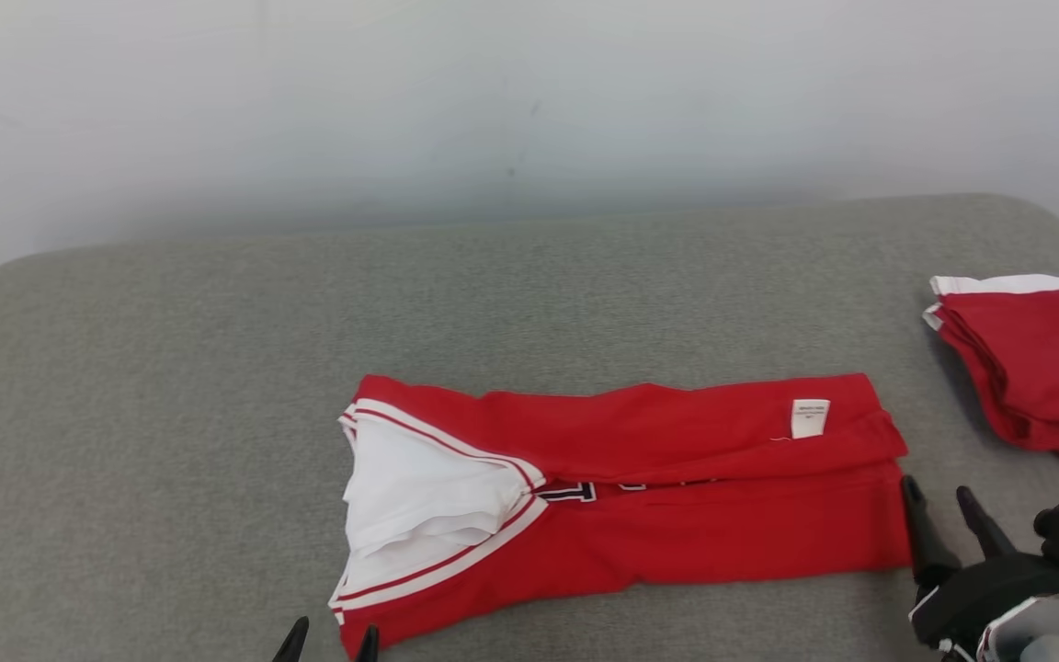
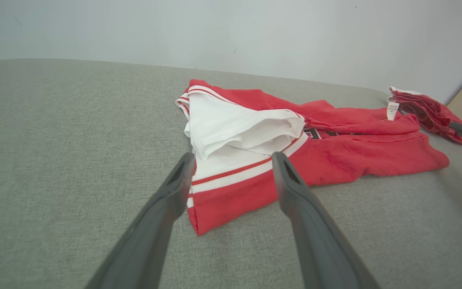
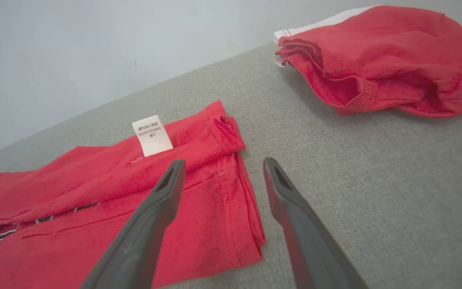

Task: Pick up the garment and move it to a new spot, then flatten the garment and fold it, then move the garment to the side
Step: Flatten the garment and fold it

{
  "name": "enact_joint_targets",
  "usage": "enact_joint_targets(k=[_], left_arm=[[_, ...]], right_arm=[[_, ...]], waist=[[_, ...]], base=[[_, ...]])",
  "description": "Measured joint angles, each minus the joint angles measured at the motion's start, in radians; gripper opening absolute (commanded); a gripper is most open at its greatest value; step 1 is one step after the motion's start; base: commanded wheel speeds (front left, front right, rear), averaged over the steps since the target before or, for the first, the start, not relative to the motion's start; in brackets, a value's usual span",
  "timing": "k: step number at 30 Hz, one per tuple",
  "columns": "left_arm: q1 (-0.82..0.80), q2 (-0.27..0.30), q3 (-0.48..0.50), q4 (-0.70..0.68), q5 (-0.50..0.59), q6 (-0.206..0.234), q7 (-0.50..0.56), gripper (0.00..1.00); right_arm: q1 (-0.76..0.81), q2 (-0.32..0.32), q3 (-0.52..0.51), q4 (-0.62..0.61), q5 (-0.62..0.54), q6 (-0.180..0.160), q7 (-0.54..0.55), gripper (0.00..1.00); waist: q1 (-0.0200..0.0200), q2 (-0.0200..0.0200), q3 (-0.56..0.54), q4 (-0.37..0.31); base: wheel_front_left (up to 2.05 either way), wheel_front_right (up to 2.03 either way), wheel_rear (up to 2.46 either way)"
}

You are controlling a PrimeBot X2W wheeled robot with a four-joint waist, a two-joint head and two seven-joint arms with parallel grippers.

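The garment [image 1: 677, 515] is red with white striped trim and a white inner panel at its left end. It lies folded lengthwise into a long band on the grey padded surface [image 1: 171, 368], with a white label [image 1: 810, 416] near its right end. My left gripper [image 1: 334, 633] is open at the band's near left corner, and the garment [image 2: 335, 156] lies just beyond its fingertips [image 2: 185, 164]. My right gripper [image 1: 936, 489] is open at the band's right hem, with one finger over the garment [image 3: 94, 180] and the other over bare surface. Nothing is held.
A second red piece with white trim [image 1: 1035, 368] lies folded at the far right edge of the surface, close to my right arm; the right wrist view has it [image 3: 387, 60] at upper right. A pale wall [image 1: 529, 92] rises behind the surface.
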Motion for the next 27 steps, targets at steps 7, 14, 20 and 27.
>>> enact_joint_targets(k=[7,14,20,27], left_arm=[[-0.002,-0.014,0.004,0.027,0.032,-0.045,0.000,1.00],[-0.006,-0.027,0.017,0.036,0.053,-0.080,0.000,1.00],[-0.015,-0.037,0.034,0.041,0.058,-0.106,0.000,1.00],[-0.025,-0.046,0.053,0.046,0.066,-0.124,0.000,1.00]], right_arm=[[-0.094,0.028,-0.073,0.159,0.033,0.000,-0.002,1.00],[-0.188,0.053,-0.100,0.315,0.044,0.000,-0.001,1.00],[-0.243,0.073,-0.078,0.404,0.053,0.000,0.006,0.93],[-0.255,0.081,-0.039,0.416,0.075,0.000,0.000,0.00]], waist=[[0.0001,0.0000,0.012,0.065],[0.0003,0.0001,0.055,0.096],[0.0002,0.0000,0.095,0.104],[0.0002,0.0000,0.114,0.103]], base=[[0.00,0.00,0.00],[0.00,0.00,0.00],[0.00,0.00,0.00],[0.00,0.00,0.00]])
